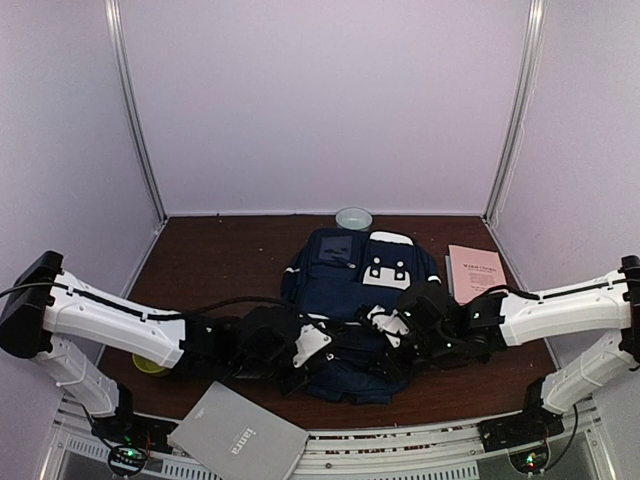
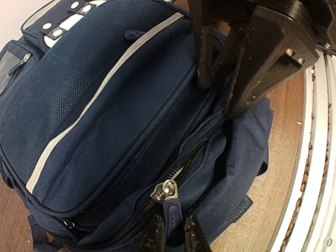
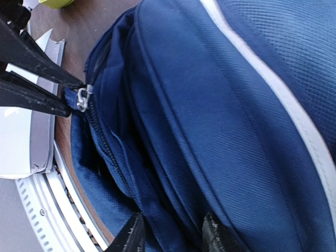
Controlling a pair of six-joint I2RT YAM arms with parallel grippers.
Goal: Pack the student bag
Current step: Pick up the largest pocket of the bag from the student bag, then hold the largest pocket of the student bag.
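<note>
The student bag [image 1: 355, 300], navy blue with thin white stripes and white patches, lies flat in the middle of the table. My left gripper [image 1: 318, 362] is at its near edge. In the left wrist view, this gripper [image 2: 173, 236] is shut on the blue zip pull [image 2: 172, 212] of a partly open zip [image 2: 191, 157]. My right gripper [image 1: 392, 345] is close beside it on the right. In the right wrist view, the right gripper [image 3: 173, 239] is open over the bag's fabric [image 3: 173, 210] beside the zip opening. The bag's inside is hidden.
A grey notebook [image 1: 238, 437] lies at the near edge on the left. A pink booklet [image 1: 475, 272] lies right of the bag. A pale bowl [image 1: 353, 217] stands by the back wall. A yellow-green object [image 1: 150, 365] lies under my left arm.
</note>
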